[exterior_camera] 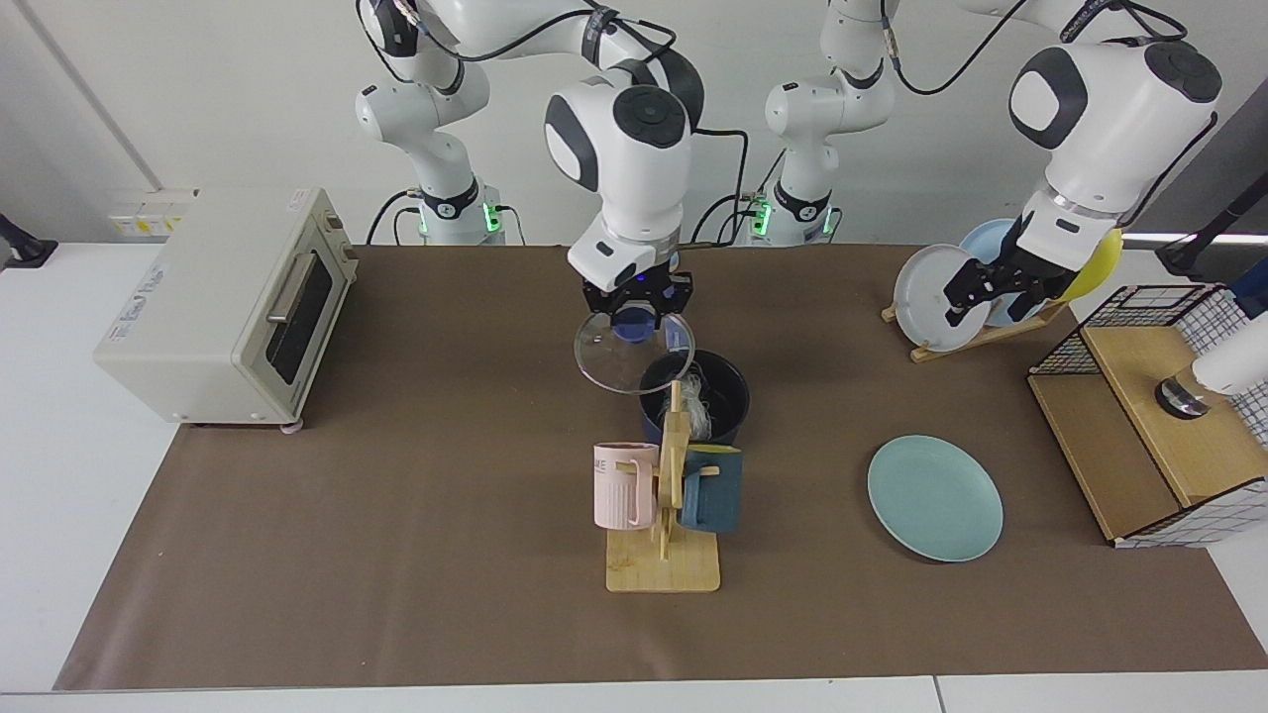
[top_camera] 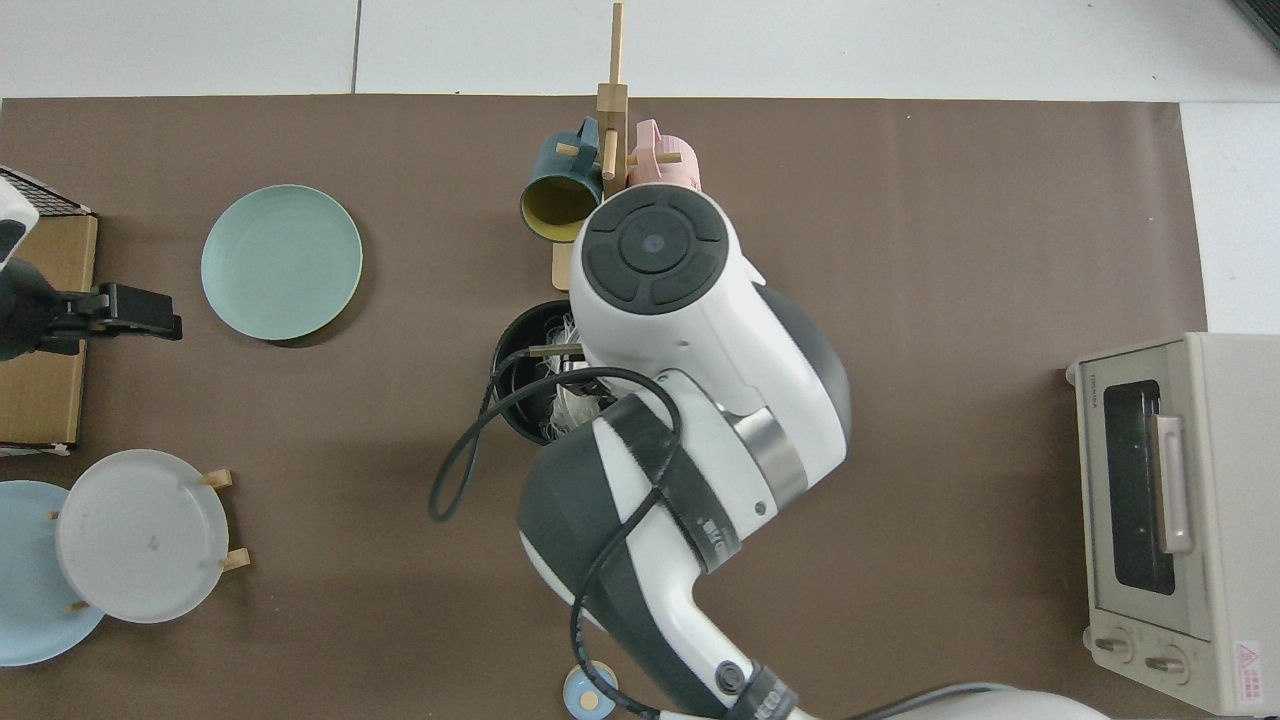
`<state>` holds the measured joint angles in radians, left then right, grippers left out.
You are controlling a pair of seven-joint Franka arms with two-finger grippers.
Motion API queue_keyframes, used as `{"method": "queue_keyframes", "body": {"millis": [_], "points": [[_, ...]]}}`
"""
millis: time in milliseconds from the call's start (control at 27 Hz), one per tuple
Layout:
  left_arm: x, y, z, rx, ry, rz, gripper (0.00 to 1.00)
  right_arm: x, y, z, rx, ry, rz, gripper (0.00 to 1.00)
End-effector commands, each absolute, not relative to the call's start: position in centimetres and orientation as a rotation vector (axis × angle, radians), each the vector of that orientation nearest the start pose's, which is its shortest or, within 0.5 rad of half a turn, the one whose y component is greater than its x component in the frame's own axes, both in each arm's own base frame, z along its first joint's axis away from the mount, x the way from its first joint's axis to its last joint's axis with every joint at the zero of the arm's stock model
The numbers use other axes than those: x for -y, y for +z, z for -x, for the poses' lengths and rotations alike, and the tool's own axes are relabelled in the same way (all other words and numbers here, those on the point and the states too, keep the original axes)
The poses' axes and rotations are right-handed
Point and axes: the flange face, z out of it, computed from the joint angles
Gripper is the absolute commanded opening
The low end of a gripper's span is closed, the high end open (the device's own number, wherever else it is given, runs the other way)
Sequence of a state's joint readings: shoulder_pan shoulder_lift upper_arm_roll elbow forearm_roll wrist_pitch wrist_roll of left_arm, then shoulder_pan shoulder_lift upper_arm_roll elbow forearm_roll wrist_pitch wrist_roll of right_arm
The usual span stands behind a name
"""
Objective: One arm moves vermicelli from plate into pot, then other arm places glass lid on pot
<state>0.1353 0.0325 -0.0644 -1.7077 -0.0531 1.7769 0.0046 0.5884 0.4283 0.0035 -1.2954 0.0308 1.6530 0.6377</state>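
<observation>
Glass lid [exterior_camera: 634, 354] hangs in the air from your right gripper [exterior_camera: 636, 300], whose fingers are closed on the blue knob [exterior_camera: 632, 325] at the lid's centre, so the clear disc sits directly below the fingertips with its metal rim tilted slightly. In the facing view the lid overlaps the upper-left part of the pot [exterior_camera: 693, 396] but is not seated on it; it is raised and offset toward the toaster oven [exterior_camera: 213, 302]. The pot stands mid-table on the brown mat [exterior_camera: 396, 555], and you can see the pale vermicelli [exterior_camera: 701, 404] inside its black interior. From above, the right arm's wrist covers most of the pot, leaving only a dark arc of its rim [top_camera: 508, 380] and a few strands showing.

Your left gripper [exterior_camera: 976, 287] hovers beside the white plate [exterior_camera: 929, 283] in the wooden plate rack [exterior_camera: 976, 335], well apart from the pot; its fingers are wide open and hold nothing. In the top view it shows as the black fingers [top_camera: 130, 308] near the teal plate [top_camera: 281, 262], without touching it. That plate lies flat and bare on the mat.

Just in front of the pot stands the wooden mug tree [exterior_camera: 666, 515] with a pink mug [exterior_camera: 624, 483] and a dark blue mug [exterior_camera: 711, 487] hung on its pegs. A wire-sided wooden shelf [exterior_camera: 1159, 416] sits at the table's end past the teal plate.
</observation>
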Motion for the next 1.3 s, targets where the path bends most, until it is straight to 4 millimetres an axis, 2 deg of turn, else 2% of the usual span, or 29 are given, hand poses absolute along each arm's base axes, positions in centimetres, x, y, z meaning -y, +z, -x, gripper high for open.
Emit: {"method": "queue_keyframes", "body": {"millis": [0, 186, 297, 408, 482, 668, 779, 965, 1261], "points": [[-3.7, 56.0, -56.8, 0.101, -0.078, 3.199, 1.0, -41.5, 46.6, -58.4, -0.161, 0.12, 3.134, 0.0], [-3.7, 56.1, -56.7, 0.102, -0.076, 3.197, 1.0, -42.3, 44.9, -60.2, -0.172, 0.101, 3.124, 0.0], [-3.8, 56.2, -56.6, 0.116, -0.073, 3.194, 1.0, -42.1, 44.1, -61.4, -0.186, 0.081, 3.115, 0.0], [-3.8, 56.1, -56.5, 0.12, -0.058, 3.195, 1.0, -42.2, 43.2, -61.8, -0.19, 0.076, 3.109, 0.0], [-3.8, 56.2, -56.4, 0.117, -0.046, 3.194, 1.0, -42.7, 42.9, -61.7, -0.181, 0.074, 3.109, 0.0], [-2.6, 57.9, -56.9, 0.08, -0.106, 3.19, 1.0, -43.6, 42.9, -61.5, -0.162, 0.061, 3.101, 0.0], [-1.5, 57.9, -56.9, 0.051, -0.098, 3.193, 1.0, -43.9, 42.9, -61.3, -0.154, 0.065, 3.098, 0.0], [-0.9, 57.9, -56.9, 0.034, -0.1, 3.193, 1.0, -44.7, 42.8, -60.6, -0.132, 0.085, 3.093, 0.0], [-1.1, 57.9, -56.9, 0.039, -0.1, 3.193, 1.0, -45.4, 42.0, -60.1, -0.114, 0.101, 3.1, 0.0]]}}
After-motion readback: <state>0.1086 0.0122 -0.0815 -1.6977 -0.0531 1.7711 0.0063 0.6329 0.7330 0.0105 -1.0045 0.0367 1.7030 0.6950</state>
